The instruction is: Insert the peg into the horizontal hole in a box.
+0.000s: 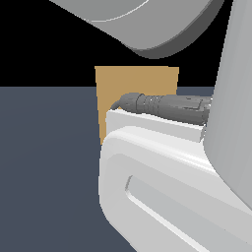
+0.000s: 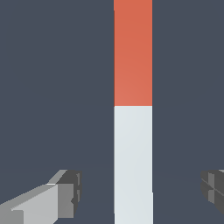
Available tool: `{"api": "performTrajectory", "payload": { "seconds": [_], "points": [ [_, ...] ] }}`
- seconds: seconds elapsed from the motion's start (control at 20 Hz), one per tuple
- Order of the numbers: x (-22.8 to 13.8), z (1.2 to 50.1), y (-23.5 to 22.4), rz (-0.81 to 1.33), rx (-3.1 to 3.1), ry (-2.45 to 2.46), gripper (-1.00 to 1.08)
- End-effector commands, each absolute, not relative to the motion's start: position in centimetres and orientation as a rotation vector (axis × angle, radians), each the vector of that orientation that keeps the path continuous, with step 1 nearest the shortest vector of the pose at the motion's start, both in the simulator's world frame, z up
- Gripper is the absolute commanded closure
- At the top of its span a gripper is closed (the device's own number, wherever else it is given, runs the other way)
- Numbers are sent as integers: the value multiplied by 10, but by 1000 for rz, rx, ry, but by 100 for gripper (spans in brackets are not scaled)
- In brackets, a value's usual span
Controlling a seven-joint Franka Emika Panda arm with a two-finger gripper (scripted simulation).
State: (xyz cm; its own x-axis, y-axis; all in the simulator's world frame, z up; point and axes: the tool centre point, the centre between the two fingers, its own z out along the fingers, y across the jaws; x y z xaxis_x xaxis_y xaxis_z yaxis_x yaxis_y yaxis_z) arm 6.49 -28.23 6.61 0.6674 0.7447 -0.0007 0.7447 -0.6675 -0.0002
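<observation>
In the wrist view the peg point(image 2: 133, 109) lies flat on the dark floor, one half orange-red, the other pale grey-white. My gripper point(image 2: 142, 190) is open and straddles the pale half, one fingertip point(image 2: 70, 188) on each side and well apart from the bar. Whether the fingers are level with the peg or above it I cannot tell. In the exterior view the tan box point(image 1: 133, 91) stands behind the arm, its lower part covered by the white arm body; its hole is hidden. The peg and fingers are out of sight there.
The white and grey arm links point(image 1: 172, 172) fill most of the exterior view, with a dark cable point(image 1: 162, 106) across the box. Dark grey floor point(image 1: 49, 167) spreads on the exterior view's left.
</observation>
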Motion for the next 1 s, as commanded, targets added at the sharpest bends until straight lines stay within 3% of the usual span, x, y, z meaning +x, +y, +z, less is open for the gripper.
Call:
{"api": "performTrajectory", "payload": {
  "seconds": [0.0,0.95],
  "points": [
    [65,67,-282,0,2868,1282,-92],
    [64,15,-280,0,2867,1285,-92]
  ]
}}
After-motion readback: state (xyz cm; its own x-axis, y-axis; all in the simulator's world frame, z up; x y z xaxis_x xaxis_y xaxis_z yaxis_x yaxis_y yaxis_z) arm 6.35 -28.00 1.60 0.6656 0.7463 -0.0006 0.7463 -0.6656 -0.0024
